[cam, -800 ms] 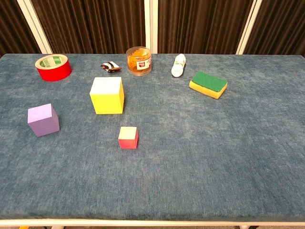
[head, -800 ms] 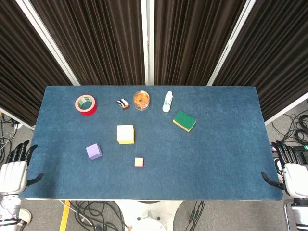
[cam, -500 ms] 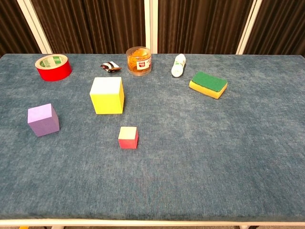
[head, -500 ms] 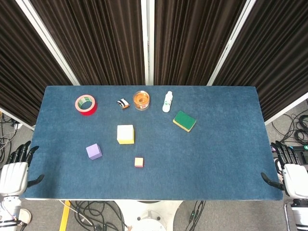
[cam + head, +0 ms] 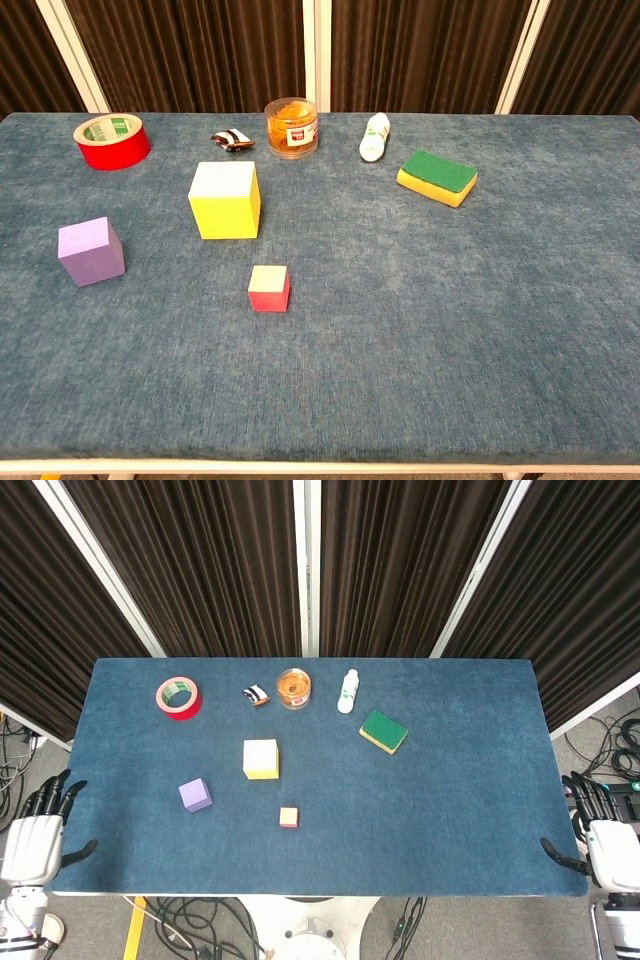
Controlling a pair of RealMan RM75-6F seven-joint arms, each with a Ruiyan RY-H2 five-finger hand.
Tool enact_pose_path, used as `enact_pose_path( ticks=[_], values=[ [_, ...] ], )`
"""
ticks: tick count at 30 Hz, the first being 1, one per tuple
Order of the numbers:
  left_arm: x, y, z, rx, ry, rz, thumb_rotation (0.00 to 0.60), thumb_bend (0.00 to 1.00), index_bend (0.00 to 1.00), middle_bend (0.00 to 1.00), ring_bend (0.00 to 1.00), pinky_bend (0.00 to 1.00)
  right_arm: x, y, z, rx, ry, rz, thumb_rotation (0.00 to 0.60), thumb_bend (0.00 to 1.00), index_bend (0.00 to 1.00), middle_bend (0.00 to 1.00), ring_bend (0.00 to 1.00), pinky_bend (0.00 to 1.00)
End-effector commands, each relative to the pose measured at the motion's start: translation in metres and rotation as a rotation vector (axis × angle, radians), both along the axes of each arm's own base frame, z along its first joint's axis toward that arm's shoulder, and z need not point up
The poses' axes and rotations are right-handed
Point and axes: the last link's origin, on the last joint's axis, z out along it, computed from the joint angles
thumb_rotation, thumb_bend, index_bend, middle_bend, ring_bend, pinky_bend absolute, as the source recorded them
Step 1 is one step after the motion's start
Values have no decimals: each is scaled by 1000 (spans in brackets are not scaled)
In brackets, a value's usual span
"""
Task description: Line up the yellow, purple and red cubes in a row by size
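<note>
The large yellow cube (image 5: 261, 758) (image 5: 225, 200) stands left of the table's middle. The mid-sized purple cube (image 5: 195, 794) (image 5: 91, 251) sits nearer and further left. The small red cube (image 5: 289, 817) (image 5: 269, 289) lies closest to the front edge. My left hand (image 5: 36, 835) hangs off the table's front left corner, fingers spread, holding nothing. My right hand (image 5: 598, 838) hangs off the front right corner, fingers apart and empty. Neither hand shows in the chest view.
Along the back of the blue table (image 5: 470, 780) stand a red tape roll (image 5: 178, 697) (image 5: 112, 141), a small wrapped item (image 5: 257, 694), a clear jar with orange contents (image 5: 294, 688) (image 5: 291, 127), a white bottle (image 5: 348, 691) (image 5: 374, 136) and a green-and-yellow sponge (image 5: 384, 731) (image 5: 437, 177).
My left hand has drifted slightly right beside the table corner. The cubes and my right hand have not moved.
</note>
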Motion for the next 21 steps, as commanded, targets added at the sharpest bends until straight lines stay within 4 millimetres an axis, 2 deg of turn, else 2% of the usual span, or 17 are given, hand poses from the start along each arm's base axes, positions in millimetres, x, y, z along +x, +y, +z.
enact_pose_path(
  ticks=[1, 4, 9, 12, 17, 21],
  values=[
    [2, 6, -2, -10, -15, -17, 600, 173, 203, 156, 94, 174, 0, 0, 0, 0, -1, 2, 600, 126, 0, 21, 0, 0],
    [10, 27, -2, -39, -67, -65, 600, 167, 203, 156, 94, 175, 1, -3, 0, 1, 3, 7, 600, 126, 0, 21, 0, 0],
    [33, 76, -3, -107, -122, -182, 600, 160, 203, 156, 94, 175, 3, -6, 3, -3, 11, 24, 600, 126, 0, 21, 0, 0],
    [51, 107, -11, -171, -185, -234, 600, 157, 203, 156, 94, 175, 5, -9, 5, -3, 23, 31, 600, 127, 0, 21, 0, 0],
    [84, 154, -36, -313, -259, -278, 600, 137, 203, 156, 94, 176, 10, -16, 6, 8, 38, 52, 600, 127, 0, 20, 0, 0],
    [107, 179, -61, -399, -283, -296, 600, 100, 203, 156, 94, 177, 13, -21, 6, 16, 46, 64, 600, 126, 0, 19, 0, 0]
  ],
)
